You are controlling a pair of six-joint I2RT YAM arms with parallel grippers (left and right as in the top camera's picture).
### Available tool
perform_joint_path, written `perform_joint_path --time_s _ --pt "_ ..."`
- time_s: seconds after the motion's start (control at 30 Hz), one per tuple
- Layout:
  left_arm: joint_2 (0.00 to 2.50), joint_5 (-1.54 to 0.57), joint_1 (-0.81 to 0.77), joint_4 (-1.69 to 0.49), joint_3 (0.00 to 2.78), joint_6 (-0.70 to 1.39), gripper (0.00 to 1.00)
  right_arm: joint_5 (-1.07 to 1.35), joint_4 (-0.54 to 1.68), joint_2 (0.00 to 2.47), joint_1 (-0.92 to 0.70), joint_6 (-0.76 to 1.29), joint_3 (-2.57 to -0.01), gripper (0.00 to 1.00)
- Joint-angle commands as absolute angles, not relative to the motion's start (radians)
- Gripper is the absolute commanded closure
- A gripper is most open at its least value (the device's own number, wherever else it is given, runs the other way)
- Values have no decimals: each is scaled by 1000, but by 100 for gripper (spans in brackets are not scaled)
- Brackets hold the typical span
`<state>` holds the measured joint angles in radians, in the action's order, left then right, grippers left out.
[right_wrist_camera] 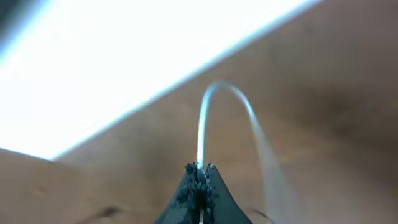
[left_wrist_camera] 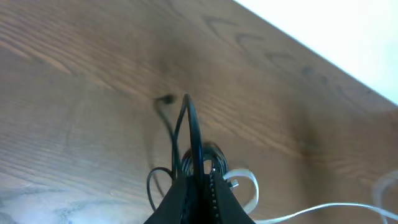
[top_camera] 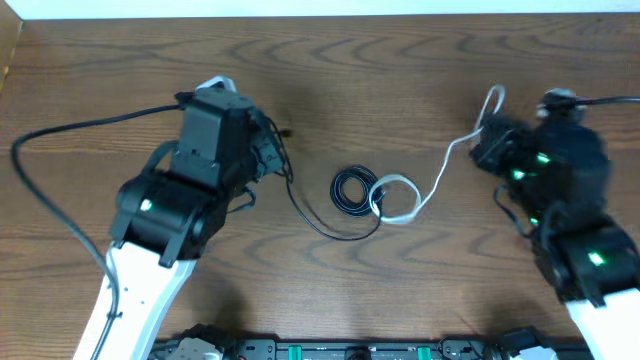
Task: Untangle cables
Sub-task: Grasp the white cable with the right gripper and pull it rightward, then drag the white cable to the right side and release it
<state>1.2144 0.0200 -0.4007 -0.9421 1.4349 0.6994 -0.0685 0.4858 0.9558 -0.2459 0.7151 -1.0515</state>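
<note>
Overhead view. The left tool [top_camera: 277, 150] sits left of centre over the wooden worktop [top_camera: 400, 300]. Its jaws are hidden under the arm's own body here, so the gap cannot be read from this view. A thin black cable [top_camera: 305, 212] leaves it, runs down and right, then curves back up to a small black coil [top_camera: 351, 190] lying flat at mid-worktop. Whether strand and coil are one cable, I cannot tell. Touching the coil's right side is a loose loop of the white cable [top_camera: 398, 199]. From there the white line climbs right to the right tool [top_camera: 482, 136] and stands up past it in a narrow arch.

Left wrist view. The left tool [left_wrist_camera: 200, 178] is pressed fully together and pinches the black cable [left_wrist_camera: 190, 124], which rises from the tips as a tight upright loop. One end of it hangs just left of the loop, with a small dark tip. Behind the tips lies the black coil [left_wrist_camera: 212, 151], and the white cable [left_wrist_camera: 250, 182] is at lower right on the worktop [left_wrist_camera: 93, 74].

Right wrist view. The right tool [right_wrist_camera: 200, 170] is clamped with no visible gap on the white cable [right_wrist_camera: 219, 89], which arches up and over to the right. The far limb is blurred. The worktop [right_wrist_camera: 336, 74] is out of focus behind.
</note>
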Motion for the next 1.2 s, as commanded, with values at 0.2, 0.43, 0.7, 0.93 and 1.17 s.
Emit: perform_joint_path --time_s 0.2,0.43,0.7,0.93,1.17 --pt "1323 -75 -398 -973 1442 662 92 -132 532 918 -241 612 -1107 99" --pt "1406 -75 -398 -1016 1442 662 86 -73 421 912 -241 612 -1147 99" --pt "1467 -75 -398 -1047 1442 662 57 -197 453 960 -241 409 -1453 99" --pt "1491 -83 -398 -1055 1430 663 38 -295 551 1026 -243 328 -1653 99" --pt "1491 -127 -398 -1066 1429 662 36 -231 598 1090 -244 328 -1654 99"
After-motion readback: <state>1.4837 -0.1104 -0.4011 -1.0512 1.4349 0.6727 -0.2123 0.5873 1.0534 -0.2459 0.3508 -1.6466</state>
